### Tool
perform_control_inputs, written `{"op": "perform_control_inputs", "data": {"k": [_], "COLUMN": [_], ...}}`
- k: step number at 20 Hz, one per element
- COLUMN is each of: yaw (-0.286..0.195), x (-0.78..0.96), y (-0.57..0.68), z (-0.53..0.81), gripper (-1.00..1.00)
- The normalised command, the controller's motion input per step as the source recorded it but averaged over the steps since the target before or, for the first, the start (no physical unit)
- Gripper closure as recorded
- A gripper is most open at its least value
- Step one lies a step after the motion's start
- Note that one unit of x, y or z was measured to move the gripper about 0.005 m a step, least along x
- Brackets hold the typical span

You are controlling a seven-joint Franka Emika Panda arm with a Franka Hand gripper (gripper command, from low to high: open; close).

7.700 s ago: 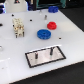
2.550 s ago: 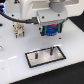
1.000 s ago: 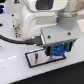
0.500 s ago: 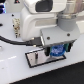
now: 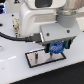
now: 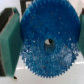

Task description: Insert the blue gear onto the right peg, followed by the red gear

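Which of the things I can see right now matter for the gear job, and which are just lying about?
Job:
blue gear, held in the gripper
grey plate below it; a dark peg shows on its left side

Lying about:
white object at the exterior view's left; unclear what it is

blue gear: plastic, speckled sheen, toothed rim. Jaws' pads: matt teal, rubbery look. Plate: smooth grey, black edge, slight gloss. Arm housing: glossy white plastic. Tabletop: smooth white.

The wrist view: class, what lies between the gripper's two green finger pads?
The blue gear fills that stretch in the wrist view, its toothed rim running from one pad to the other, centre hole showing. The gripper is clamped on it.
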Motion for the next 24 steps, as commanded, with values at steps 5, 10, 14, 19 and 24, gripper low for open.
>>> {"op": "perform_control_inputs", "data": {"k": [5, 10, 14, 19, 24], "yaw": [0.0, 0.0, 0.0, 0.0, 0.0], "x": [0.1, 0.06, 0.08, 0.05, 0.01], "y": [-0.09, -0.08, 0.01, -0.06, -0.01], "z": [0.01, 0.0, 0.04, -0.03, -0.07], "gripper": [1.0, 1.0, 1.0, 1.0, 1.0]}}
